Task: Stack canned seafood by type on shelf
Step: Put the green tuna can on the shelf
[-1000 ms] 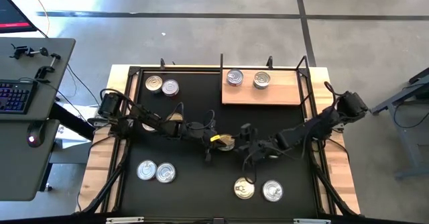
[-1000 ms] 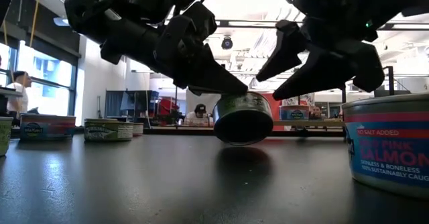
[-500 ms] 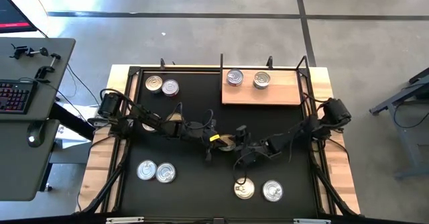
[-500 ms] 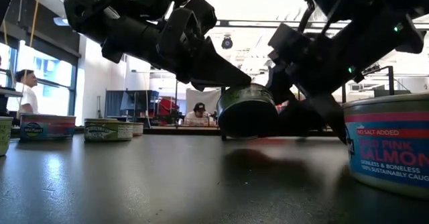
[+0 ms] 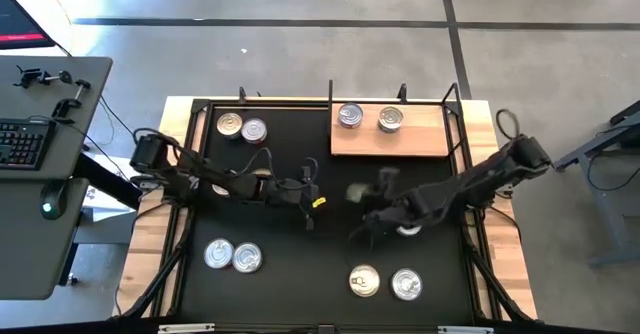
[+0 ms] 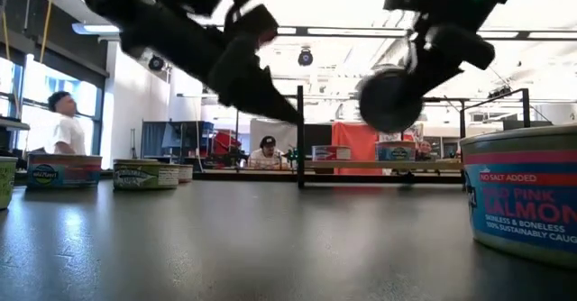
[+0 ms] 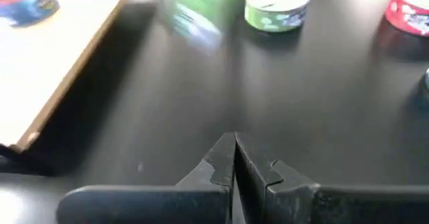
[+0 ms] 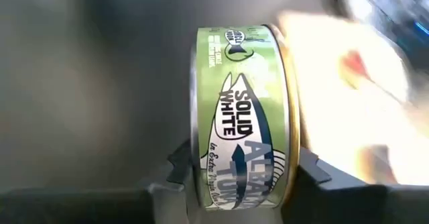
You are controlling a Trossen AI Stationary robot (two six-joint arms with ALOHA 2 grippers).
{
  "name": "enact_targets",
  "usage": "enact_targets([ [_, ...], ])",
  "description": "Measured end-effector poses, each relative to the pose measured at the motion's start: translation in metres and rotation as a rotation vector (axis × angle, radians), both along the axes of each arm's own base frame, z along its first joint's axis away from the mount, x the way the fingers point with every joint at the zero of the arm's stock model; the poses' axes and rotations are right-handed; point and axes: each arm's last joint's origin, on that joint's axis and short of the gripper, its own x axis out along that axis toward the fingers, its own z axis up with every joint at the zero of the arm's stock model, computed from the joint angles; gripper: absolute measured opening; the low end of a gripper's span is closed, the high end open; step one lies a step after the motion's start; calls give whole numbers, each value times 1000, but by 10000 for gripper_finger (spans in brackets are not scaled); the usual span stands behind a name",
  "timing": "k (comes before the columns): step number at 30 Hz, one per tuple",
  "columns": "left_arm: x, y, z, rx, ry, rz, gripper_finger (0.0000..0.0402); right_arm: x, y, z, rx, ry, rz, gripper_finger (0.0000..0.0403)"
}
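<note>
Right gripper (image 8: 244, 177), now pinching the green solid-white tuna can (image 8: 244, 117) just handed over by the left gripper (image 7: 234, 158), whose fingers are pressed together mid-table, is carrying it raised toward the shelf (image 5: 425, 139) holding two cans.

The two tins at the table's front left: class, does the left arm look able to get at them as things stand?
Probably yes. The left end effector is shut and holds nothing, and the black table between it and the two tins looks bare.

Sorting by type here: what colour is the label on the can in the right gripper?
Green, on the can; the right wrist view shows it best.
</note>
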Motion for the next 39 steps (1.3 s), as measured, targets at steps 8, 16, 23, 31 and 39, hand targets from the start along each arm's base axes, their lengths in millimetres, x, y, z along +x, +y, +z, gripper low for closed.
enact_targets([
  [8, -1, -2, 1, -2, -6, 37, 1, -44, -72, 6, -197, 402, -285, 120],
  [16, 0, -9, 1, -2, -13, 20, 1, -70, -130, -46, -227, 486, -457, 120],
  [23, 0, -9, 1, 4, -14, 18, 1, -76, -154, -56, -180, 506, -505, 146],
  [31, 0, -9, 1, 4, -16, 18, 1, -71, -171, -39, 12, 528, -502, 280],
  [39, 0, -10, 1, -1, -16, 19, 1, -70, -193, -5, 292, 505, -535, 233],
])
